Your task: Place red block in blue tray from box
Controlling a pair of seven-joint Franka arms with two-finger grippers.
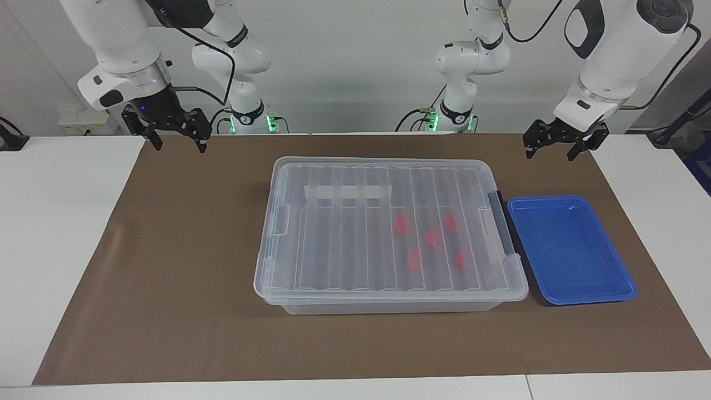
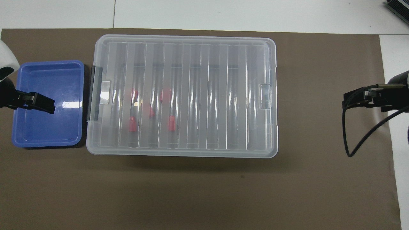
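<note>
five red blocks [image 1: 430,238] lie scattered inside the box [image 1: 389,233], seen blurred through its ribbed clear lid [image 2: 185,95], which is on; they sit in the half of the box toward the left arm's end of the tabletop. a dark grey latch [image 1: 502,222] shows on the box's end at that side. just beside that end, apart from it by a narrow gap, the blue tray [image 1: 572,250] lies flat with nothing in it. both rest on a brown mat [image 1: 183,289] that covers the middle of the white tabletop [image 1: 50,233]. the left pincer [image 1: 561,145] hangs in the air over the tray, fingers spread wide and holding nothing. the right pincer [image 1: 178,139] hangs over the mat's corner at the right arm's end, well apart from the box, fingers also wide and holding nothing.
</note>
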